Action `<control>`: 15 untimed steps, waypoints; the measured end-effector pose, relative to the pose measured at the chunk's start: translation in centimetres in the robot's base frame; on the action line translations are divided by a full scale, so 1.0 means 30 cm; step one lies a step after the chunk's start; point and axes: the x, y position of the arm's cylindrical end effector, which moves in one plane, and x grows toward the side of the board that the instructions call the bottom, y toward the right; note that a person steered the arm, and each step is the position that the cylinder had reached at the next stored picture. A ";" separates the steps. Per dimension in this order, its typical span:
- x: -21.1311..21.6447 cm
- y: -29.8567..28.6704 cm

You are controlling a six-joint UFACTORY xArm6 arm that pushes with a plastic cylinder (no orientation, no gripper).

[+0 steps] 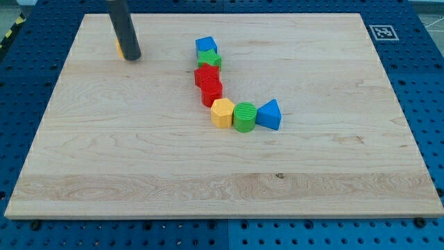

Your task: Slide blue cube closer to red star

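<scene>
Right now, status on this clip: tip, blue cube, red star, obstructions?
My tip upper left, beside a small orange block, away from the chain. Blue cube at chain's top. Green block sits between it and red star.

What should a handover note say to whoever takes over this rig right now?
My tip: at the board's upper left, beside a small orange block mostly hidden behind the rod; well clear of the other blocks. No pincer on this rig.

Job's things: the blue cube tops a curved chain near the board's centre. Below it sits a green star-shaped block, then the red star.

Rest of chain: a red block, a yellow hexagonal block, a green cylinder, a blue triangular block.

Done: cube is already near the star, the green star between them.

Left: bring my tip round and push the cube closer.
</scene>
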 end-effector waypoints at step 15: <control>0.094 0.398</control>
